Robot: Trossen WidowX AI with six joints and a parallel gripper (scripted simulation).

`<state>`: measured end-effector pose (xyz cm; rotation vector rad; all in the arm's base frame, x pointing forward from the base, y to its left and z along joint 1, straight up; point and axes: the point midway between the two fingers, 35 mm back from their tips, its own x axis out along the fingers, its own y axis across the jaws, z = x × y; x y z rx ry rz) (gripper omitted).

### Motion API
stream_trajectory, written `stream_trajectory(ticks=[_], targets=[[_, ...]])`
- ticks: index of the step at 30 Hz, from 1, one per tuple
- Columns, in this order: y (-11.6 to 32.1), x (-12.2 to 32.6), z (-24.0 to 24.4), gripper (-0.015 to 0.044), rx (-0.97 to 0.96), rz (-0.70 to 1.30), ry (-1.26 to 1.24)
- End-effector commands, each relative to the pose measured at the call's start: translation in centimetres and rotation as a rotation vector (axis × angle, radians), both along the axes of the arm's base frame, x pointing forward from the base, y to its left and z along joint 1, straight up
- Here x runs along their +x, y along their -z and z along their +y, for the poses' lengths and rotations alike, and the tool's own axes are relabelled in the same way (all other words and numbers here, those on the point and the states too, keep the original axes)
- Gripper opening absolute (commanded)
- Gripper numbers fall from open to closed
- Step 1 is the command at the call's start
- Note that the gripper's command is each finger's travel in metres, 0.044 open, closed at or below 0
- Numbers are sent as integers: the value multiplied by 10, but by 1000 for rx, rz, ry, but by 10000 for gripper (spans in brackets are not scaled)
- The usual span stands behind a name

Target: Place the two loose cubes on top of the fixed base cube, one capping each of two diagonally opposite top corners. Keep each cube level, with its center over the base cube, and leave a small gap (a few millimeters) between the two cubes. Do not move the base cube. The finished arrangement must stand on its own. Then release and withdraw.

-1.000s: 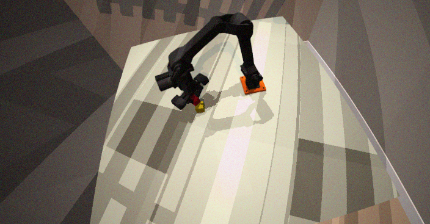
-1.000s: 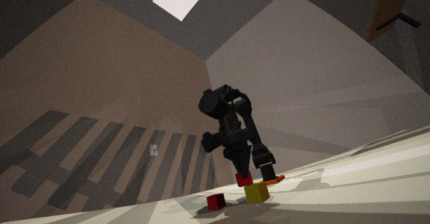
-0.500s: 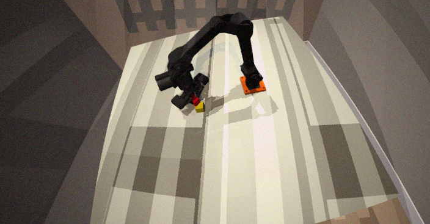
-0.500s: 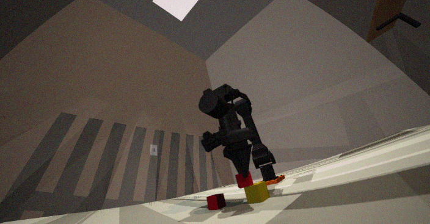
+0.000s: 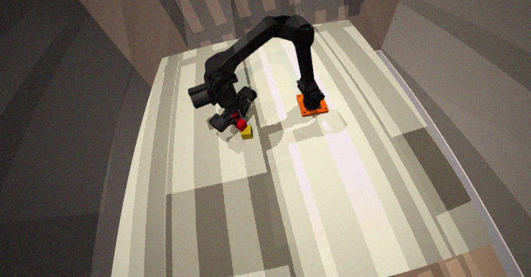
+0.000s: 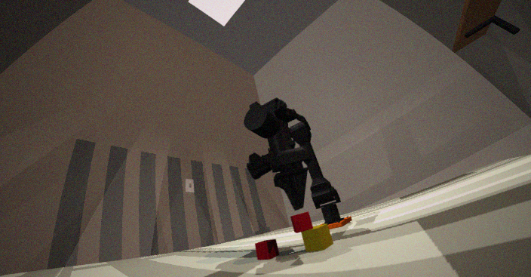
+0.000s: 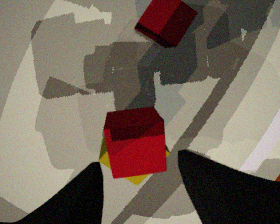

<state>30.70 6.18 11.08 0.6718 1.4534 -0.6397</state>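
One red cube [image 6: 301, 222] sits on the yellow base cube [image 6: 317, 238], perched over a top corner on the side facing the other red cube, so it overhangs that edge a little. From the wrist camera it hides nearly all of the base, with only slivers of yellow peeking out beneath. The gripper [image 7: 139, 165] hangs just above that placed cube with its jaws spread apart, clear of the cube's sides and grasping nothing. The second red cube [image 6: 267, 249] lies on the striped table [image 5: 339, 189], near the base cube but apart from it. The arm's orange mounting plate [image 5: 311, 105] lies beyond the base cube.
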Motion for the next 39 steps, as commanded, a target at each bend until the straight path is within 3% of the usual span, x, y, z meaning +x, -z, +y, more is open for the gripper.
stream_trajectory(ticks=[1, 5, 7, 17, 27, 35, 39], targets=[[-7, 0, 0, 205, 1, -4, 0], [-7, 0, 0, 205, 1, -4, 0], [-7, 3, -5, 258, 1, -3, 42], [-43, 26, -83, 265, 9, -3, 644], [-43, 27, -84, 265, 9, -3, 655], [13, 29, -84, 265, 9, -3, 655], [18, 28, -84, 265, 9, -3, 655]])
